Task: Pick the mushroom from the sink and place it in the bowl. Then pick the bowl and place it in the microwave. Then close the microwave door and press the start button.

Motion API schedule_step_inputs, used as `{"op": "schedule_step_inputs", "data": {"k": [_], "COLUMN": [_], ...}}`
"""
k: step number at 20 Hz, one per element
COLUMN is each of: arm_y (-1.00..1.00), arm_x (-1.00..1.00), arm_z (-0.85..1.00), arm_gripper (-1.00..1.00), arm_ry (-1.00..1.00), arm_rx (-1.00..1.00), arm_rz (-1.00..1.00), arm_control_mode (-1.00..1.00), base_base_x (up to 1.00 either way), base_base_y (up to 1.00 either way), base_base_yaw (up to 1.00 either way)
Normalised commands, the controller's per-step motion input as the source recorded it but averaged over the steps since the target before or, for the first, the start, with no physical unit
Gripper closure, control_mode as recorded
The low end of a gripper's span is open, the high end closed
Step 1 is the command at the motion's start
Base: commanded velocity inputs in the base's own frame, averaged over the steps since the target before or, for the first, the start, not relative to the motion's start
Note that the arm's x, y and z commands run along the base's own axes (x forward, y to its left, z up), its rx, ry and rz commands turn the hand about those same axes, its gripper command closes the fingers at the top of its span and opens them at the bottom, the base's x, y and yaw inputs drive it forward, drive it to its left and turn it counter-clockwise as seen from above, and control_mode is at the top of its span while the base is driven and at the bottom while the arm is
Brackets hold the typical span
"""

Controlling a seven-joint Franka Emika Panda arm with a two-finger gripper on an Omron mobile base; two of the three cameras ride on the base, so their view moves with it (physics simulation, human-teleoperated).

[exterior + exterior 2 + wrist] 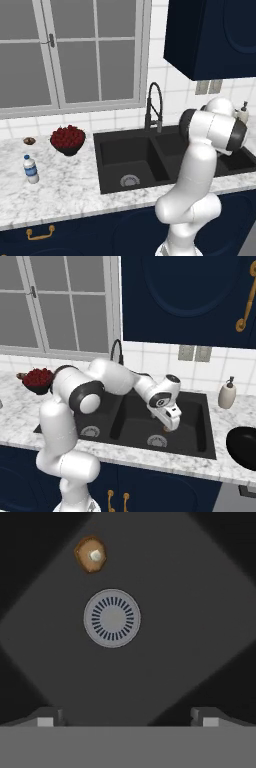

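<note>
The hand view shows the mushroom [90, 554] on the sink [165, 652] floor beside the silver drain [112, 618], pale stem facing the camera. The fingers [128, 717] stand wide apart, empty. The right base view shows the black bowl [243, 447] on the counter [150, 458].

A: Where does the sink [150, 160] sit?
B: Set into the counter [65, 192], below the window [75, 52], with the faucet [154, 107] at its far edge between the two basins.

A: And the mushroom [90, 554]?
B: On the floor of the right basin, near the drain [112, 618] but apart from it. The gripper [171, 423] hangs over that basin, above both.

A: What's left of the sink?
B: The fruit bowl [67, 139], then a small round item [29, 141] farther left, and the water bottle [31, 169] nearer.

A: And right?
B: A soap dispenser [227, 392] at the far side, and the bowl [243, 448] on the near counter.
</note>
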Motion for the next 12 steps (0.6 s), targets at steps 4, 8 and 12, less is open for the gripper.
{"op": "schedule_step_inputs", "data": {"k": [4, 8, 12], "arm_y": [-0.07, -0.18, -0.02], "arm_x": [0.30, 0.09, 0.00], "arm_z": [-0.20, -0.30, -0.35], "arm_gripper": [-1.00, -1.00, -1.00], "arm_ry": [0.06, 0.01, 0.00], "arm_rx": [0.00, 0.04, 0.02], "arm_rz": [-0.04, -0.01, -0.01], "arm_control_mode": [-1.00, -1.00, -1.00], "base_base_x": [0.00, 0.00, 0.00], "base_base_y": [0.00, 0.00, 0.00], "base_base_yaw": [0.00, 0.00, 0.00]}}
